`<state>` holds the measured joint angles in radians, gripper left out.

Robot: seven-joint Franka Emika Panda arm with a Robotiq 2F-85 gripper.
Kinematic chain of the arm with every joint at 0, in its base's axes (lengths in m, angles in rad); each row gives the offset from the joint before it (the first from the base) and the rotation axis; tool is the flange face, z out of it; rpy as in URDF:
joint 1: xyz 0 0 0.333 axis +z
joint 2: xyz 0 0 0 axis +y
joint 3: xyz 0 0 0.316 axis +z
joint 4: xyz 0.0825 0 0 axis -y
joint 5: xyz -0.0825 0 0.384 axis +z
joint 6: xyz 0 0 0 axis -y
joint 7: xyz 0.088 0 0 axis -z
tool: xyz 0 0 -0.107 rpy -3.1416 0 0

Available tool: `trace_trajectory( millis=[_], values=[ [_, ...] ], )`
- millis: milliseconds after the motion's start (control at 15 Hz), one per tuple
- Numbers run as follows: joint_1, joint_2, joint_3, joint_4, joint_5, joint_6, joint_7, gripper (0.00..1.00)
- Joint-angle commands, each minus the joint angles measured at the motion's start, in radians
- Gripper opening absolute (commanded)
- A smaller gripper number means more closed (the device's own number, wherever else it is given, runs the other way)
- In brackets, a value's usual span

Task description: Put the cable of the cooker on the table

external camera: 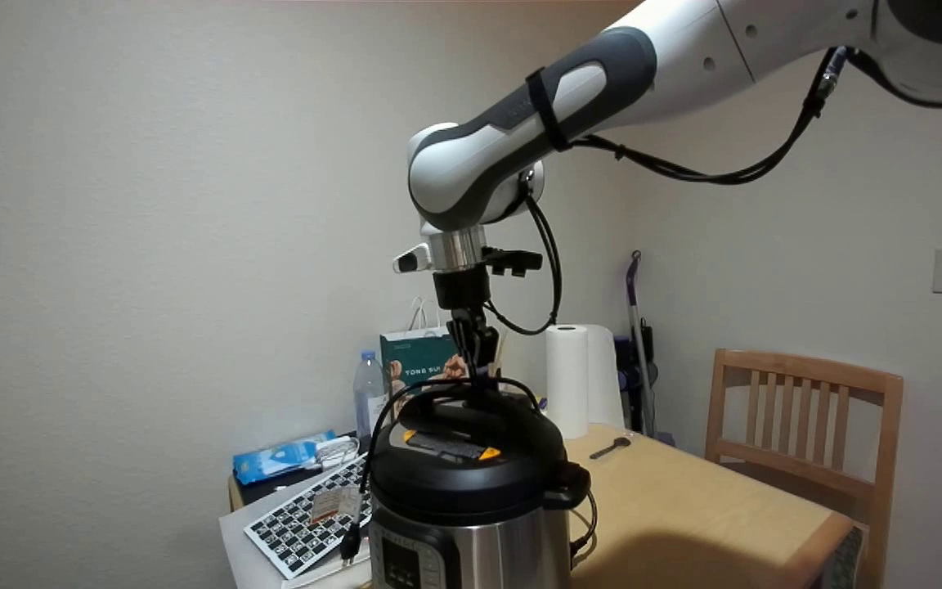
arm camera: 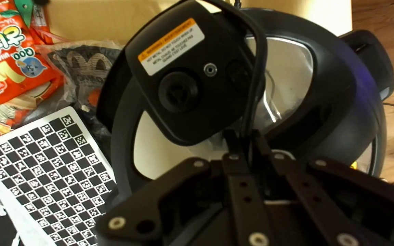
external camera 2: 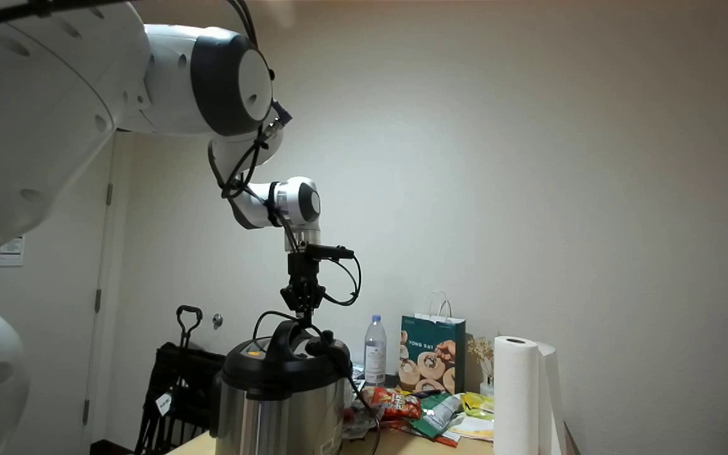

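The cooker (external camera: 471, 491) stands upright on the wooden table (external camera: 684, 499), its black lid on; it also shows in an exterior view (external camera 2: 282, 411) and fills much of the wrist view (arm camera: 344, 102). The black cable (external camera: 379, 417) arches over the lid, its plug (external camera: 351, 541) hanging by the control panel. In an exterior view the cable (external camera 2: 363, 398) runs down beside the steel body. My gripper (arm camera: 243, 135) is just above the lid by the handle, fingertips closed around the cable (arm camera: 260, 54). The gripper also shows in both exterior views (external camera: 483, 372) (external camera 2: 304, 316).
A checkered board (external camera: 307, 515) lies beside the cooker. Snack packets (external camera 2: 427, 411), a bottle (external camera 2: 375, 354) and a green paper bag (external camera 2: 432, 354) stand or lie behind. A paper towel roll (external camera: 567, 380) and black spoon (external camera: 610, 447) are on the table; a chair (external camera: 802, 425) is beyond.
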<state>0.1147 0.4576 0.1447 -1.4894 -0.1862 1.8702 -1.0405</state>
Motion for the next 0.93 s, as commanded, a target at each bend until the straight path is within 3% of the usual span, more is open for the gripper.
trace_trajectory(
  millis=[0,600,867],
  values=[
    [0.010,-0.041,-0.020,-0.017,-0.022,0.004,0.106,0.00],
    [0.007,-0.184,-0.074,-0.166,-0.128,-0.020,0.562,0.02],
    [-0.043,-0.245,-0.096,-0.275,-0.062,-0.091,0.674,0.02]
  ],
)
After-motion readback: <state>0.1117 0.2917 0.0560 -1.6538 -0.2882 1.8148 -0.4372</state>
